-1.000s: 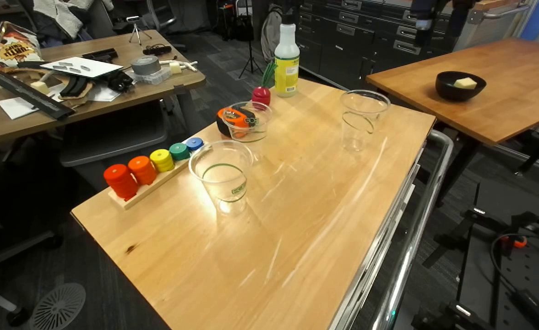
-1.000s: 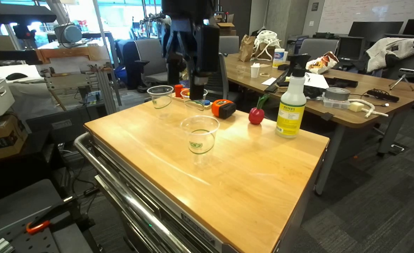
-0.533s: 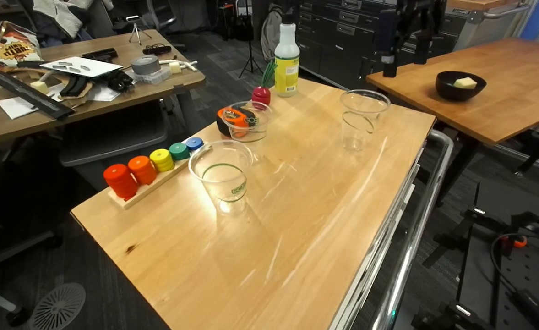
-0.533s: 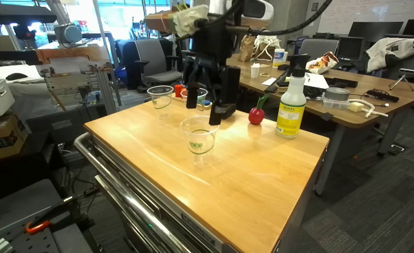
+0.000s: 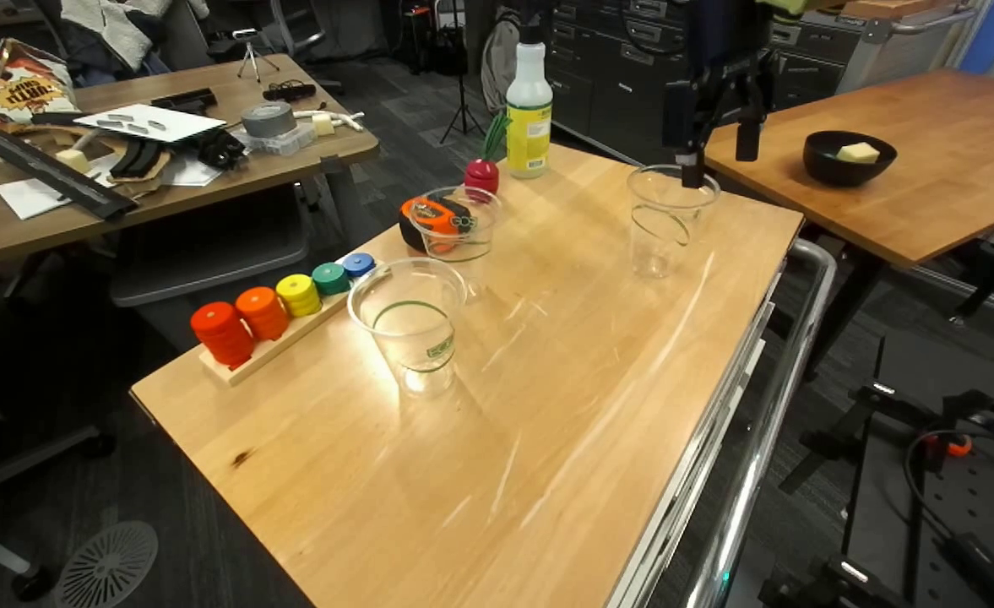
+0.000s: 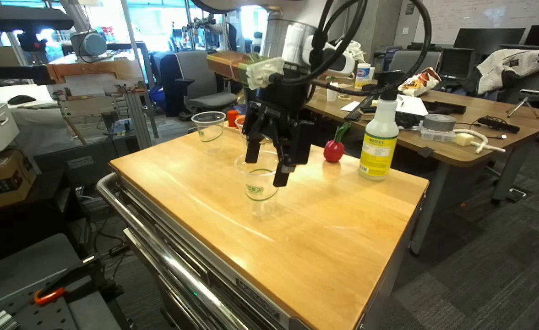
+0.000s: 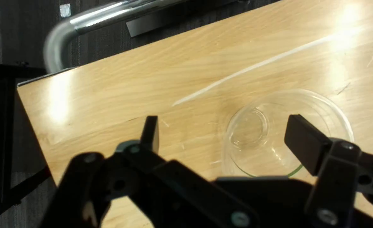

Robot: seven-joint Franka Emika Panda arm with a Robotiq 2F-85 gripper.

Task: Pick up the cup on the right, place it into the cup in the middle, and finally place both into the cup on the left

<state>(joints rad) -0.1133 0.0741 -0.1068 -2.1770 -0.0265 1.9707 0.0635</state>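
Note:
Three clear plastic cups stand upright on the wooden table [image 5: 547,405]. A tall cup [image 5: 655,241] [image 6: 261,195] with a green ring is nearest my gripper [image 5: 720,167] [image 6: 266,169]. It also shows in the wrist view [image 7: 253,155], toward the right finger. Another tall cup [image 5: 416,346] [image 6: 210,133] stands apart from it. A third tall cup [image 5: 463,245] sits between them beside the tape measure; in an exterior view [image 6: 240,130] my gripper hides most of it. My gripper is open and empty, fingers down at about rim height of the nearest cup. Whether a finger touches the rim cannot be told.
An orange and black tape measure [image 5: 435,215], a red radish toy [image 5: 481,177], a spray bottle [image 5: 530,127] and a coloured ring stacker [image 5: 281,317] stand along one table side. A metal handle [image 5: 758,456] runs along the opposite edge.
My gripper has come down from above and moved over the table to the nearest tall cup. It stays open. The cups have not moved.

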